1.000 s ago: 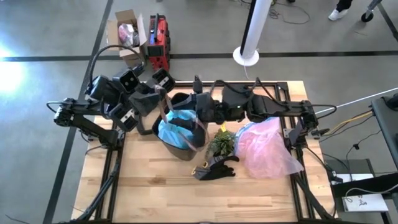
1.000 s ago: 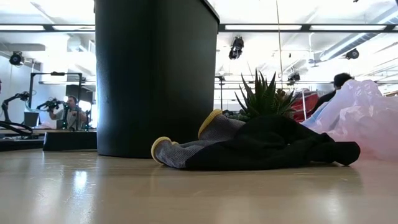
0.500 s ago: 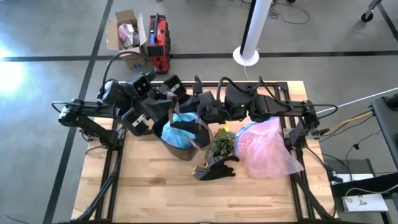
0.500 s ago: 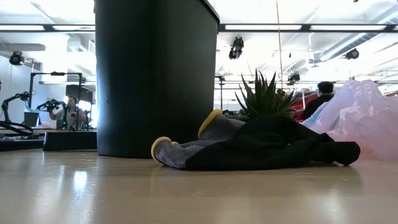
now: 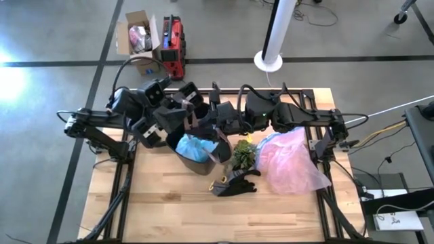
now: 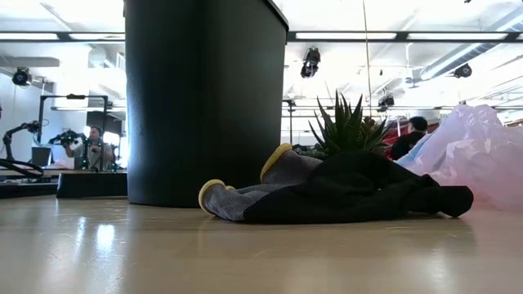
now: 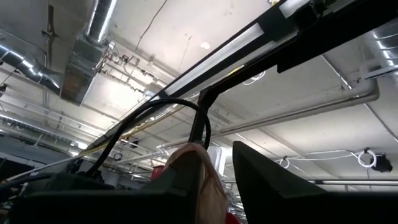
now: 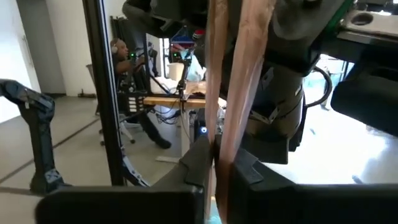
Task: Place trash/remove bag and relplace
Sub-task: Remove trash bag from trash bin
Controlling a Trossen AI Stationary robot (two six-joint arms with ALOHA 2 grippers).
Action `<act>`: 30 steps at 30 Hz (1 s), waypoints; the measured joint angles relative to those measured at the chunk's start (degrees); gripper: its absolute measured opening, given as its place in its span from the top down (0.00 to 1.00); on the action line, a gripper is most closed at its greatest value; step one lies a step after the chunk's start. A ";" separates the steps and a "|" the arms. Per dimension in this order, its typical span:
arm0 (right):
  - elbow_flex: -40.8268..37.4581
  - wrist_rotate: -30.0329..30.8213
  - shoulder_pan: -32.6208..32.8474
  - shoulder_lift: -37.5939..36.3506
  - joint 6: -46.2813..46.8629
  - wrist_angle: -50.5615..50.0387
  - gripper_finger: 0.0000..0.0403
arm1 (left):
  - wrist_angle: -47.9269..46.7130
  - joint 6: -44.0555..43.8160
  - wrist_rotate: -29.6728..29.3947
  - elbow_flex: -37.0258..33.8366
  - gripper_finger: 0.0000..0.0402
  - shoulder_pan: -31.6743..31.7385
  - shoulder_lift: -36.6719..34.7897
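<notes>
- High view: the wooden desk [image 5: 169, 210] carries everything, with both dark arms reaching in over its far half.
- A tall black bin [image 5: 193, 163] stands left of centre; in the low view it rises as a dark column [image 6: 204, 98] at the back of the desk.
- The teal-blue bag [image 5: 193, 146] sits inside the bin, bunched at its mouth.
- A pink plastic bag [image 5: 291, 159] lies crumpled on the right side of the desk, apart from the bin.
- A black-and-yellow glove [image 5: 234, 183] lies in front of the bin, and a small green plant [image 5: 243, 154] stands between the bin and the pink bag.
- The left tool [image 5: 184, 115] hovers over the far left edge of the bin, its fingers nearly together and a thin brown strip [image 7: 208, 183] looped over one of them.
- The right tool [image 5: 215, 129] is at the bin's far right edge, fingers pressed together on the brown strip [image 8: 233, 93], seen close in its wrist view.
- In the room beyond, a seated person [image 6: 94, 147] is visible at a workstation.
</notes>
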 joint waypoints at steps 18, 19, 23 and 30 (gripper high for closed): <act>4.78 1.96 -0.01 -0.11 1.84 3.74 1.00 | -30.53 18.40 1.46 0.00 0.50 0.09 -13.39; 5.72 2.00 -0.01 -0.11 1.54 3.67 1.00 | -31.84 19.06 1.46 0.00 0.47 0.09 -14.47; 9.48 2.76 -0.22 -0.10 0.20 3.29 1.00 | -38.77 21.04 1.47 0.00 0.35 0.07 -18.28; 10.36 8.22 -2.07 -2.80 -0.91 6.78 1.00 | -55.11 21.23 2.64 0.00 0.23 0.02 -22.99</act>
